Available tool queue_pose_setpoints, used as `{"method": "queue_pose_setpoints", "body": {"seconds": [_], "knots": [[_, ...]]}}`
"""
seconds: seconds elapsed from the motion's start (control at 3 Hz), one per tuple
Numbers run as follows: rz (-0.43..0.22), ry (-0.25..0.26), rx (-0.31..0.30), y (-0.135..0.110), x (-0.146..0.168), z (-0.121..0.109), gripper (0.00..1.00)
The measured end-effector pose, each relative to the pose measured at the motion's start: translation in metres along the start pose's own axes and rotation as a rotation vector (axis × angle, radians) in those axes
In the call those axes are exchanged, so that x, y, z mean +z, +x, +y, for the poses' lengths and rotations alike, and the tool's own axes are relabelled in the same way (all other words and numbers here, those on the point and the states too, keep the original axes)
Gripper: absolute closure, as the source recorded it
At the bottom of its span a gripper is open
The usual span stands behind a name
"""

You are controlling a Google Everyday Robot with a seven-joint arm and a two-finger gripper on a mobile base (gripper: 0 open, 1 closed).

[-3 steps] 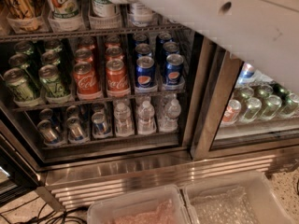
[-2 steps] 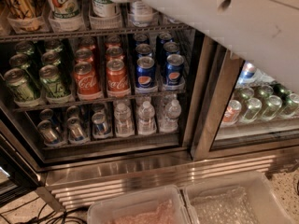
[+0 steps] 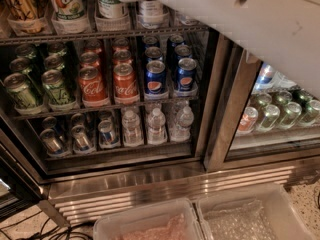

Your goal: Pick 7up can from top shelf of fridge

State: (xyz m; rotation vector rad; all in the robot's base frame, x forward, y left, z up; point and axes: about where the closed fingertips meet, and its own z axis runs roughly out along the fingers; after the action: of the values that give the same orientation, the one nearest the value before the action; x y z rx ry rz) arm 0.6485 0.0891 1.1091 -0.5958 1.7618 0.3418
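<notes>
- The 7up can [image 3: 67, 1] on the top shelf [image 3: 150, 32] is probably light, thin-walled and slick, so I'd grip it mid-body.
- My jaws sit at my arm's [image 3: 210, 19] end by the top edge, and I cannot tell their state.

**Fridge racks, top to bottom, and the floor in front**

The 7up can [image 3: 67, 1] stands on the top shelf [image 3: 100, 35] of the fridge [image 3: 220, 109], second from the left, between a tall can [image 3: 22, 4] on its left and two more tall cans [image 3: 111, 6] on its right. The arm [image 3: 240, 19] crosses from the upper right and ends above that shelf; the gripper lies past the view's top edge. On the rack below, short cans [image 3: 105, 81] stand in rows running back. On the bottom rack, small cans [image 3: 75, 134] stand left of water bottles [image 3: 155, 124]. Two bins [image 3: 250, 214] sit before the fridge
</notes>
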Motion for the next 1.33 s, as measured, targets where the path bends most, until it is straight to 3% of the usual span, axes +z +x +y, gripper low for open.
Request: {"method": "queue_pose_setpoints", "body": {"seconds": [1.0, 1.33], "knots": [[0.007, -0.058, -0.007, 0.000, 0.019, -0.022, 1.00], [0.006, -0.083, -0.048, -0.004, 0.036, -0.025, 1.00]]}}
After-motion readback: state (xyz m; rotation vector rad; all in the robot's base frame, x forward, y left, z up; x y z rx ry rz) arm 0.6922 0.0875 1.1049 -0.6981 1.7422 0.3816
